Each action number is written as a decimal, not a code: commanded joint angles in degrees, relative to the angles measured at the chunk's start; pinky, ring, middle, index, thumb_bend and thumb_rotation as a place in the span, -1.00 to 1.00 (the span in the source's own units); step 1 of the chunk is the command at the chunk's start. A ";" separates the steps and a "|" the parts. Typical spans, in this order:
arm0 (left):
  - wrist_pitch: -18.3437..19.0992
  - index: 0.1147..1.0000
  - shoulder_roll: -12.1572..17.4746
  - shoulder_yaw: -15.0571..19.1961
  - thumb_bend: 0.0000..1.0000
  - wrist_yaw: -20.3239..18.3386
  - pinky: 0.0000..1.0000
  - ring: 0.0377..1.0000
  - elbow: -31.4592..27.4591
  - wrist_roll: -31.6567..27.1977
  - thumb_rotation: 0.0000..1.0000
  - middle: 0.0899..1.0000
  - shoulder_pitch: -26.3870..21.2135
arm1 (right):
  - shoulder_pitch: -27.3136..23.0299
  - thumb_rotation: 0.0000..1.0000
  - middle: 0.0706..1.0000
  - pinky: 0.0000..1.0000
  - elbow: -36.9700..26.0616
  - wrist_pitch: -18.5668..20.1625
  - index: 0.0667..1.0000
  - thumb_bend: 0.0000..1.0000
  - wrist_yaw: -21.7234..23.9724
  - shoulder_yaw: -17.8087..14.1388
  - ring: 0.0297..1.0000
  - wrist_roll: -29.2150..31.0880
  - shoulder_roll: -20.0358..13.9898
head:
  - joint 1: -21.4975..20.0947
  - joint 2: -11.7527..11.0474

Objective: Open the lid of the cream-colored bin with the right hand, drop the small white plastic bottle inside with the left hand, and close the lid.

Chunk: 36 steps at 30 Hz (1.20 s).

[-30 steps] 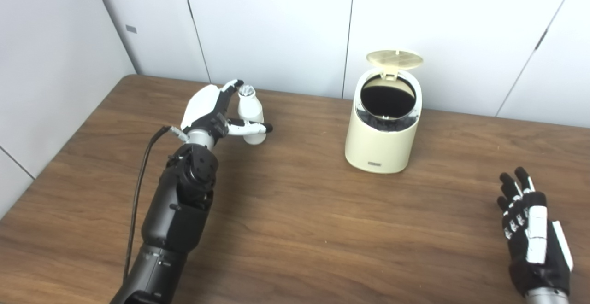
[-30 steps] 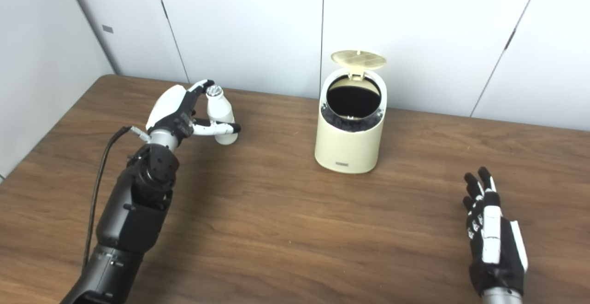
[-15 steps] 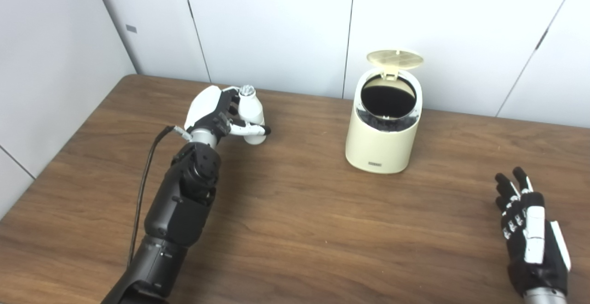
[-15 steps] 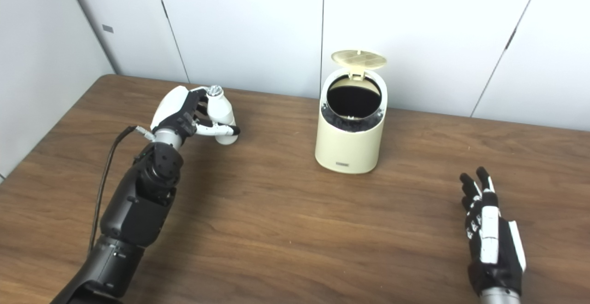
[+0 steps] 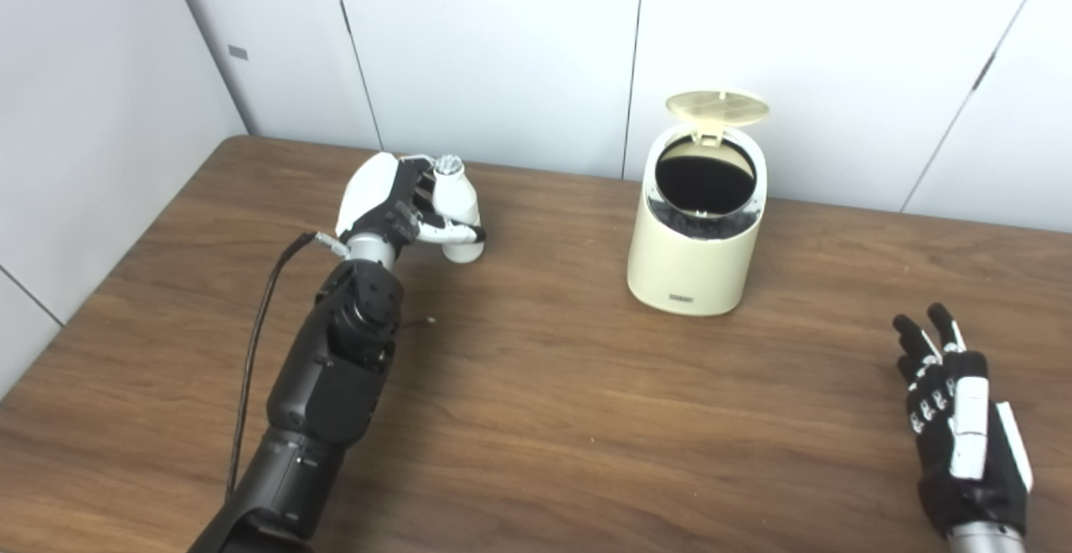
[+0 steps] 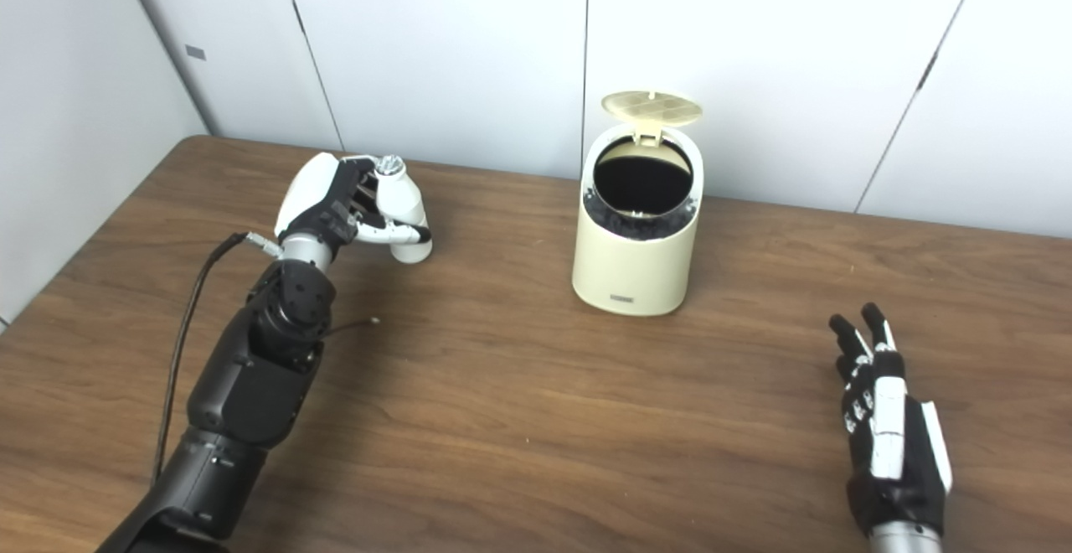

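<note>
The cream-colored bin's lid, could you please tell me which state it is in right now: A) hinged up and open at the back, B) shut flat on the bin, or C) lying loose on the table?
A: the round cream-colored lid stands hinged up behind the rim of the cream-colored bin, leaving its dark opening uncovered.

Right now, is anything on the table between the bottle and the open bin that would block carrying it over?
Nothing visible does. The left hand is shut on the bottle, the bin stands to its right with its lid up, and only bare table lies between.
</note>
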 commanded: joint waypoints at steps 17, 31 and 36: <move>-6.02 -0.18 1.05 -0.83 -0.05 5.77 -0.34 -0.19 -5.38 0.67 -1.00 -0.10 -0.86 | -1.98 1.00 0.73 1.00 2.49 -5.11 0.93 0.22 1.30 -0.12 0.91 0.90 -0.45 | -6.49 -0.11; -5.99 -0.09 -3.79 -3.87 -0.06 1.32 -0.42 -0.24 -21.42 -1.81 -1.00 -0.09 -1.63 | -2.40 1.00 0.76 0.86 5.71 -7.80 0.94 0.19 -0.06 1.08 0.84 -2.52 1.70 | -13.77 -2.41; -5.50 -0.06 -6.06 -4.77 -0.07 0.56 -0.46 -0.26 -24.60 -0.29 -1.00 -0.07 -2.33 | -2.62 1.00 0.76 0.85 6.83 -8.83 0.94 0.20 0.12 1.06 0.84 -2.31 1.68 | -14.15 -2.88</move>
